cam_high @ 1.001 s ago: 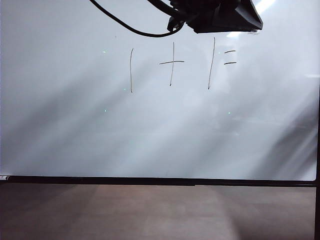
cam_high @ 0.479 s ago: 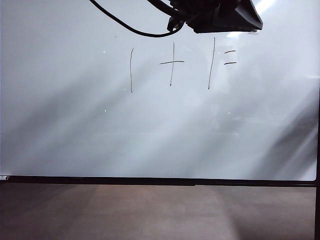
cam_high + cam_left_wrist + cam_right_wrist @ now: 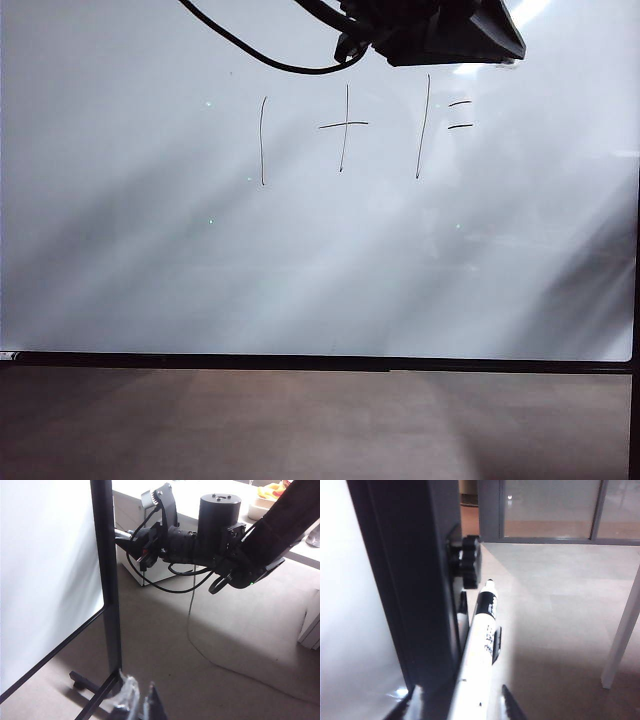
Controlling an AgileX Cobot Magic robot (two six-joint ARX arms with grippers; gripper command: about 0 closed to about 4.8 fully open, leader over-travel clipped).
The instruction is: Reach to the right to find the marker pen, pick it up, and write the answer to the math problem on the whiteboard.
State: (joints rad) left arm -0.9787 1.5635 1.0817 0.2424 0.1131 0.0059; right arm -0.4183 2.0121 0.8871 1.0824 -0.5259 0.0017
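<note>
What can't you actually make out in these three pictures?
- Right gripper: the right wrist view cuts off its fingers, so a grip on the slim white marker pen can't be confirmed.
- Left gripper: only its fingertips show at the left wrist view's edge.
- Large glossy white whiteboard: the exterior view shows handwritten one plus one equals; a black device hides the top.

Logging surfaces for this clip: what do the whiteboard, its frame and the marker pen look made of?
Whiteboard: glossy coated panel, shows glare and streaked reflections.
Frame: probably dark painted metal, dull sheen.
Marker pen: likely smooth white plastic with black print.
</note>
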